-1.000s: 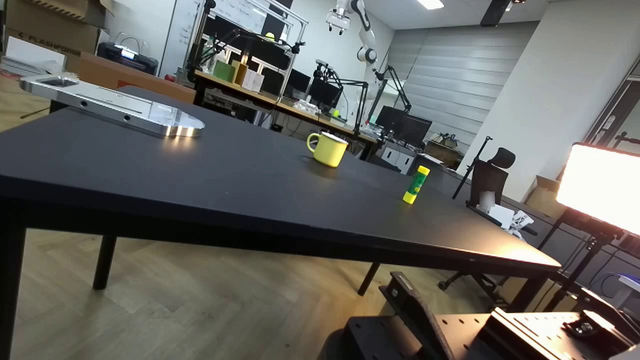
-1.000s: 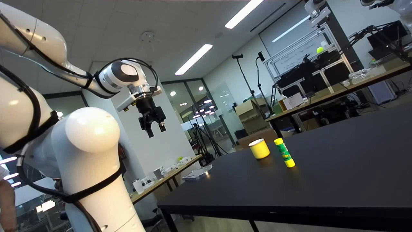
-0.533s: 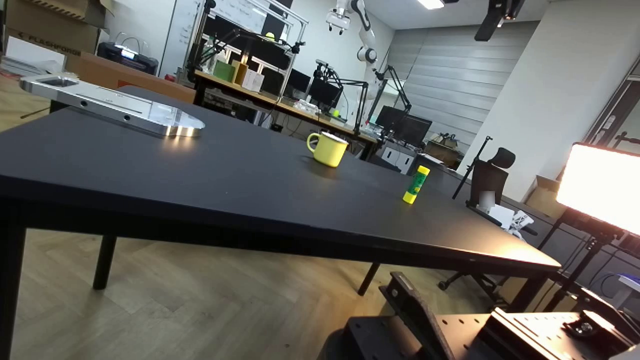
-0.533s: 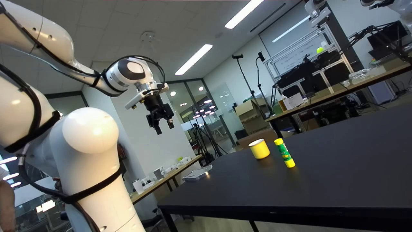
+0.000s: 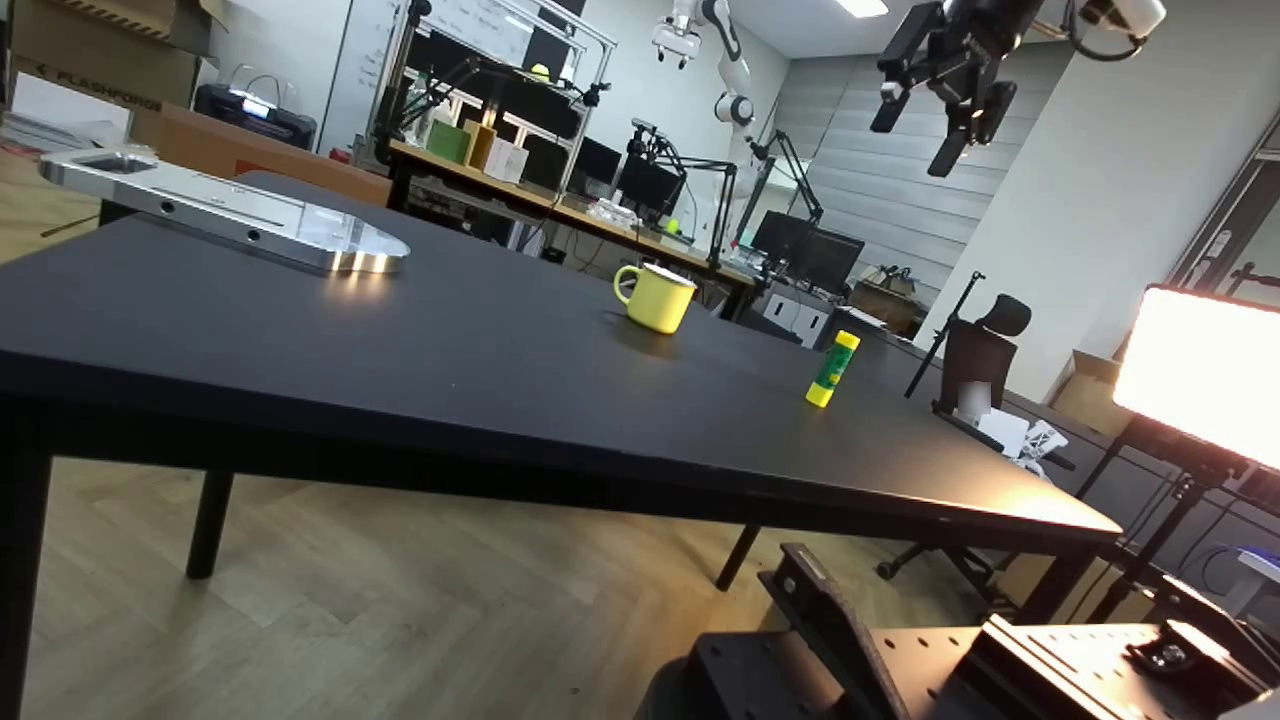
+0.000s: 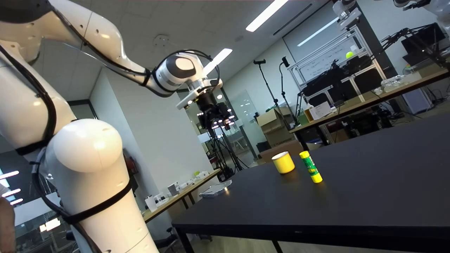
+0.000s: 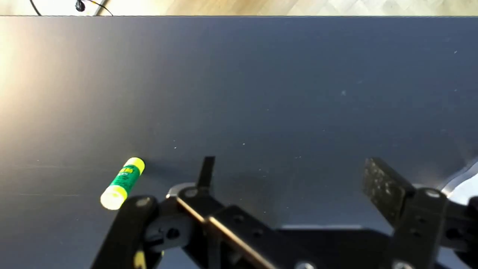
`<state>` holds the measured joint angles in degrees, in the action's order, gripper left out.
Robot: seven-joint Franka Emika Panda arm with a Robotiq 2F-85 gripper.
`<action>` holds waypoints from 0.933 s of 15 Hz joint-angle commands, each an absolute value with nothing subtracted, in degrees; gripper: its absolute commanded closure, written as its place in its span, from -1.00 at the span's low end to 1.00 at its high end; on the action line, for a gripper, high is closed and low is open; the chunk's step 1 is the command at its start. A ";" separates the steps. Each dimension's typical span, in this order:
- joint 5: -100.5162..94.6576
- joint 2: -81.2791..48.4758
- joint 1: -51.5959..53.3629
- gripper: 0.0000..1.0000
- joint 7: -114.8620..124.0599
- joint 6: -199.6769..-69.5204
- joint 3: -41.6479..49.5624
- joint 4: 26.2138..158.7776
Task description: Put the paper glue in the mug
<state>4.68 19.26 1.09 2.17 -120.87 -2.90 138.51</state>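
Observation:
The paper glue [image 5: 832, 370] is a tube with yellow ends and a green middle. It stands upright on the black table in both exterior views [image 6: 310, 166] and shows at the lower left in the wrist view [image 7: 125, 180]. The yellow mug [image 5: 658, 298] stands upright beside it, apart from it [image 6: 283, 162]; its handle shows in only one exterior view. In the wrist view the mug is hidden, except perhaps a small yellow patch between gripper parts. My gripper [image 5: 912, 145] is high above the table in both exterior views [image 6: 220, 130]. Its jaws are wide apart with nothing between them [image 7: 291, 164].
A shiny metal plate [image 5: 240, 215] lies at the table's far end from the glue; it also shows in an exterior view [image 6: 215, 189] and at the wrist view's right edge [image 7: 465, 188]. A bright lamp [image 5: 1200, 375] stands beyond the table [image 5: 500, 380].
The arm has swung over toward the table, the gripper moving toward the mug and glue and lower into view, staying high and open. The mug and glue have not moved.

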 commanded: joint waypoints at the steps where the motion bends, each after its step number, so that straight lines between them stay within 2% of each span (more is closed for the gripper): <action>1: 2.09 9.14 -1.23 -1.00 3.22 -119.78 -0.76 129.60; 7: -1.15 -0.89 -4.24 -1.00 6.78 -120.68 2.55 121.57; 14: -1.21 -5.56 -5.20 -1.00 10.88 -124.81 5.35 118.11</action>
